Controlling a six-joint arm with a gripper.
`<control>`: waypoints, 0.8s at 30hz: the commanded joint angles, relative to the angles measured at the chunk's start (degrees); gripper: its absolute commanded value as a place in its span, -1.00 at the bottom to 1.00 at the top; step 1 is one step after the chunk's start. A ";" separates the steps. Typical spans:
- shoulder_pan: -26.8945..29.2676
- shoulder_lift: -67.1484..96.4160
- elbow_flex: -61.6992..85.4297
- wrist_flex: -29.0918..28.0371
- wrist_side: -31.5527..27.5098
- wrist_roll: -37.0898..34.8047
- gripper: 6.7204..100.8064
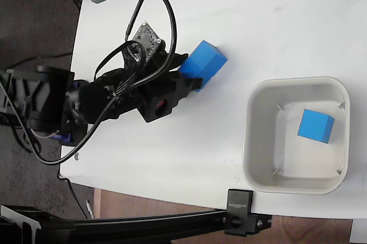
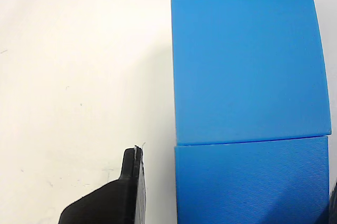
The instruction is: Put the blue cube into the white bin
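A white table (image 1: 275, 20) fills the fixed view. The black arm (image 1: 86, 98) reaches in from the left. At right stands the white bin (image 1: 252, 141), with one blue cube (image 1: 315, 125) inside. Two more blue cubes (image 2: 247, 66) touch each other at the gripper (image 1: 186, 78). Whether its jaws are gripping them, I cannot tell.

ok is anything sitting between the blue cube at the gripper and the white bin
Nothing visible. In the fixed view, bare white table lies between the blue cube at the gripper and the white bin. One blue cube in the bin leaves free floor.
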 commanded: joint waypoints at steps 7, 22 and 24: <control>0.09 2.99 -0.18 -2.37 2.37 1.14 0.50; 1.67 10.81 -0.26 3.69 7.29 2.02 -0.05; 2.37 14.59 0.70 5.71 7.65 2.02 -0.05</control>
